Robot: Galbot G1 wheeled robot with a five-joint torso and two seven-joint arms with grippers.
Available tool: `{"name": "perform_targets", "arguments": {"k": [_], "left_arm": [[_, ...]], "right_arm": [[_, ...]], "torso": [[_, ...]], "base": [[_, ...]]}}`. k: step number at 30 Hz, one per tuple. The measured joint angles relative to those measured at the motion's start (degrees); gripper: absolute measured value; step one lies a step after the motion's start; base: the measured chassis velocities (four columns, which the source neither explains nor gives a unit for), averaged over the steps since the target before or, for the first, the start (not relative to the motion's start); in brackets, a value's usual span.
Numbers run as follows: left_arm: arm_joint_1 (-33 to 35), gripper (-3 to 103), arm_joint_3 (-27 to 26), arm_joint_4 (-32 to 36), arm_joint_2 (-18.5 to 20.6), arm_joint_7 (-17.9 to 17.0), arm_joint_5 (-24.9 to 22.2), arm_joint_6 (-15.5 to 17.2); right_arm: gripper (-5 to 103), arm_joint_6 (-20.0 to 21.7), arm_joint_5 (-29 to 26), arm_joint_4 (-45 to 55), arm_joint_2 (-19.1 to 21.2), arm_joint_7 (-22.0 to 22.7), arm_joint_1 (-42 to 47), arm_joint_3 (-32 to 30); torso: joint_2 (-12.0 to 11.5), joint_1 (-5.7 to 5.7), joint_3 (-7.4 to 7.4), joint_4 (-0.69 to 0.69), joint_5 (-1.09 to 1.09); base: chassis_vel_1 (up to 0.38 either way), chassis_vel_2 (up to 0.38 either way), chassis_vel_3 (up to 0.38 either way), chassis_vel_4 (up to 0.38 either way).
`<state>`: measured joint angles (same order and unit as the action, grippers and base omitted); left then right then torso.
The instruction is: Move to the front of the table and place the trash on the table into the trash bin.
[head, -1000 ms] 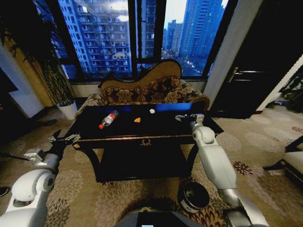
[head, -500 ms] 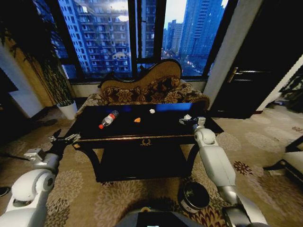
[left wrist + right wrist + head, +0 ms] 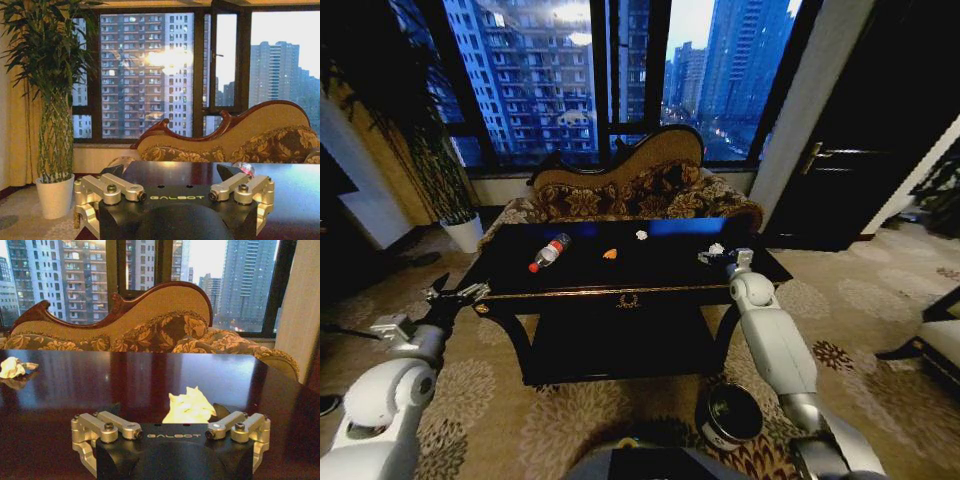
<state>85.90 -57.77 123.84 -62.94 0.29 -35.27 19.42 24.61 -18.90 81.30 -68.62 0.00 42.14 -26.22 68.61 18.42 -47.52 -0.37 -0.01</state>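
Black glossy top: table (image 3: pixel 660 268), gold-trimmed, directly before the robot, sofa (image 3: pixel 630 190) behind.
Right gripper (image 3: pixel 730 255): at the table's right end, jaws apart around a crumpled white scrap (image 3: pixel 189 407), judged lined up for a grasp.
Left gripper (image 3: pixel 455 295): parked off the table's left corner, jaws apart, empty.
Other trash: clear bottle (image 3: pixel 548 252) with red cap lying on its side; orange scrap (image 3: pixel 610 254) mid-table; small white bit (image 3: pixel 641 235) behind it.
Trash bin (image 3: pixel 728 415): on the carpet near the right arm, judged handy for a drop.
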Motion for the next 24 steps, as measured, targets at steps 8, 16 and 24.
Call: {"name": "perform_targets", "arguments": {"k": [8,16,24], "left_arm": [[0.00,100,-0.17,0.02,0.00,-0.01,-0.11,-0.11],[-0.13,100,-0.15,0.02,-0.07,-0.02,-0.16,-0.20],[-0.33,100,-0.29,0.27,0.09,-0.02,-0.41,-0.25]], "right_arm": [[97,-0.84,0.50,-0.09,-0.33,0.00,0.08,0.05],[65,-1.78,1.09,-0.14,-0.27,0.00,0.50,-0.06],[37,-1.90,0.87,0.72,-0.54,0.00,1.50,-0.47]], "torso": [[0.00,0.00,0.00,0.00,0.00],[0.00,0.00,0.00,0.00,0.00],[0.00,0.00,0.00,0.00,0.00]], "base": [[0.000,0.000,0.000,0.000],[0.000,0.000,0.000,0.000],[0.000,0.000,0.000,0.000]]}}
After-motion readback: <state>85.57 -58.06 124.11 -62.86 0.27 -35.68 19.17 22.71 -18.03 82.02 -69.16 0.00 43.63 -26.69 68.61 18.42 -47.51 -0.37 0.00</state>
